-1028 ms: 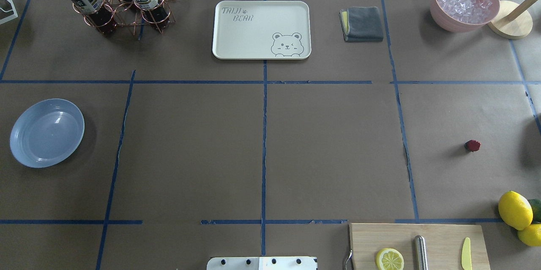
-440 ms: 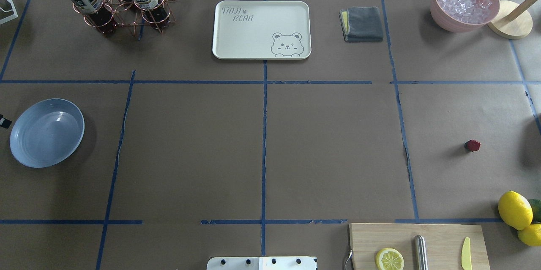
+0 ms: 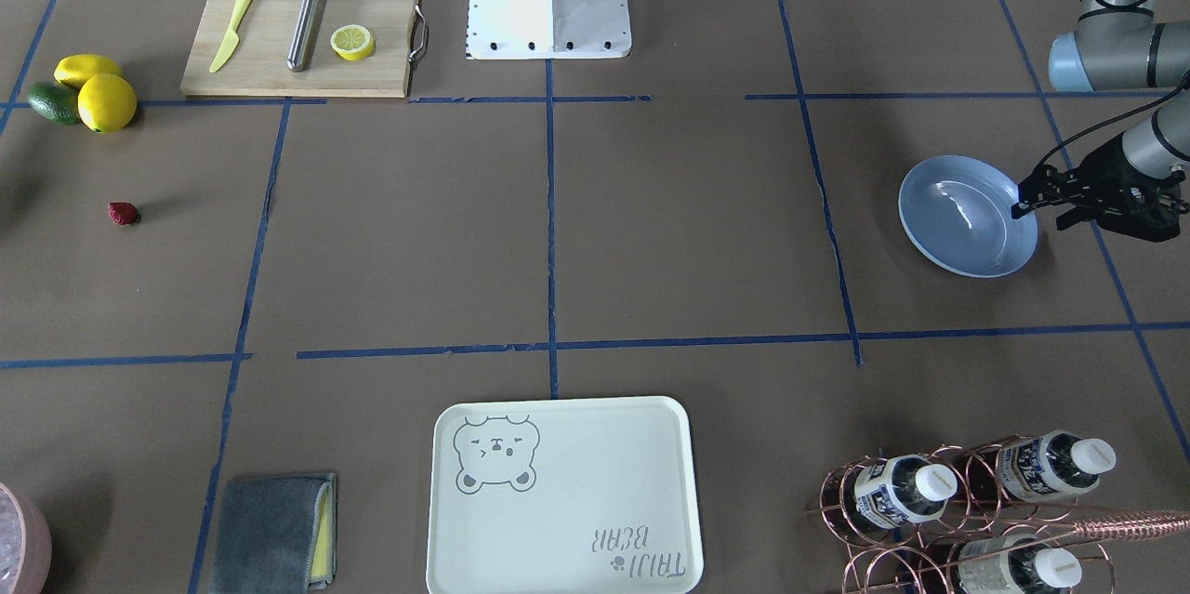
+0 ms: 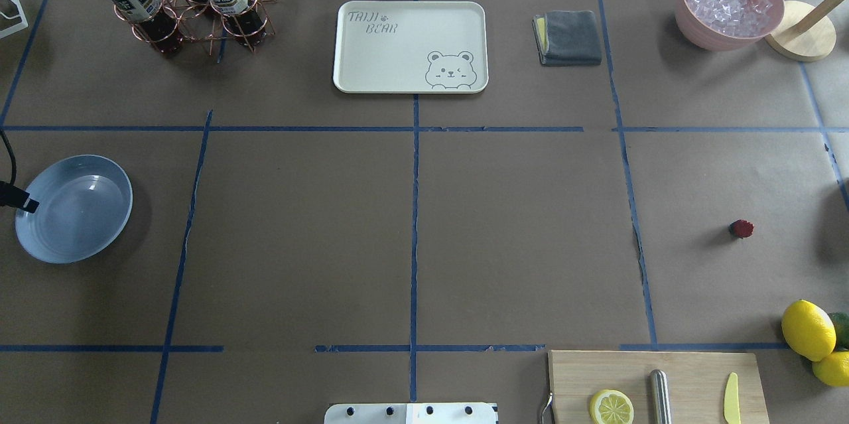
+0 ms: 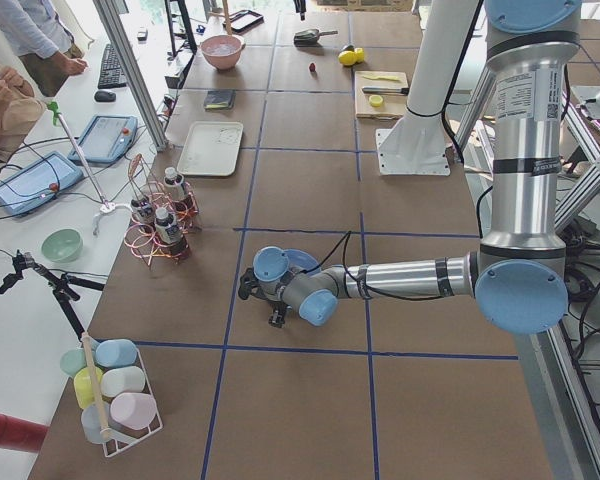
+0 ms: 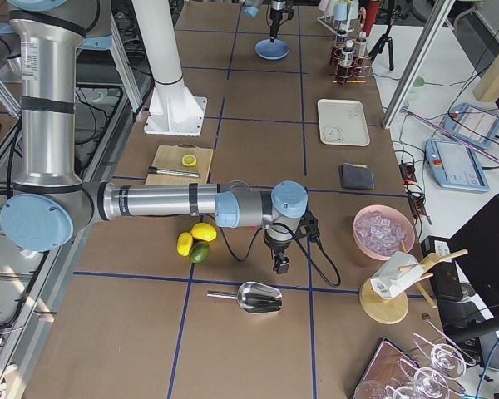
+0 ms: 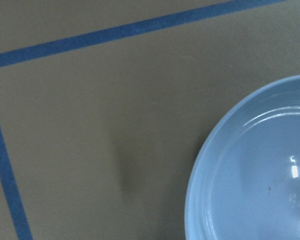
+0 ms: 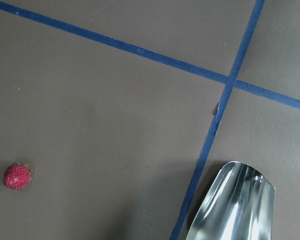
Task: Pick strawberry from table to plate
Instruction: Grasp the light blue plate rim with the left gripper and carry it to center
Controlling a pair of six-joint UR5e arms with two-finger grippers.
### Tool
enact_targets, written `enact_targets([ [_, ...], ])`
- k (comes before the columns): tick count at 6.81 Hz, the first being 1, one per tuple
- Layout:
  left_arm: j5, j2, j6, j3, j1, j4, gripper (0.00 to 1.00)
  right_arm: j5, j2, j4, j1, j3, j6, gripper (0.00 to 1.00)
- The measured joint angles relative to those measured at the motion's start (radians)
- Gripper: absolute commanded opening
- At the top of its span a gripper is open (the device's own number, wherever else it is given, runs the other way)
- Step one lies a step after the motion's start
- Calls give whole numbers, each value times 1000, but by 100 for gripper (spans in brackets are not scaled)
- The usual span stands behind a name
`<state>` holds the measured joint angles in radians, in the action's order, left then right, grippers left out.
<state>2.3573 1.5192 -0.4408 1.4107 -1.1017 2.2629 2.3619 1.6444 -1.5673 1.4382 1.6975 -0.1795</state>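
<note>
- Task status: not started in effect. The strawberry [image 4: 741,229] lies on the table [image 4: 517,245], and the plate [image 4: 79,218] holds nothing.
- Strawberry location: in the overhead view, at 3 o'clock from the table's centre, alone on bare paper. The lemons [image 4: 808,330] sit at 5 o'clock from it, well apart.
- Plate location: in the same view, at 9 o'clock from the table's centre, on the opposite side of the table from the fruit.
- Left gripper [image 3: 1043,213]: positioned at the plate's 9 o'clock rim in the overhead view. The jaws stand parted with the plate's rim between them.
- Right gripper [image 6: 280,264]: visible only in the side view, hanging low over the table; it is wide open.
- Right wrist view: the strawberry appears at 8 o'clock in the frame and a metal scoop [image 8: 235,205] at 5 o'clock, so this arm is judged near the fruit but not centred over it.
- Remaining steps, as judged: align over the strawberry, descend, grasp, lift, carry it across the table, and release it on the plate.
</note>
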Motion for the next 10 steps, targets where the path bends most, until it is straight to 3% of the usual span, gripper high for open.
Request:
enact_targets([
  [2, 24, 0, -33, 15, 3, 4, 0, 3, 0, 1, -2, 0, 0, 100],
  [4, 161, 0, -111, 98, 3, 5, 0, 3, 0, 1, -2, 2, 0, 100],
  [6, 219, 28, -421, 243, 19, 36, 0, 27, 0, 1, -2, 3, 2, 100],
  [7, 192, 72, -612, 270, 78, 106, 0, 42, 0, 1, -3, 2, 2, 100],
  [10, -128, 329, -1122, 255, 439, 162, 0, 48, 0, 1, -8, -9, 2, 100],
])
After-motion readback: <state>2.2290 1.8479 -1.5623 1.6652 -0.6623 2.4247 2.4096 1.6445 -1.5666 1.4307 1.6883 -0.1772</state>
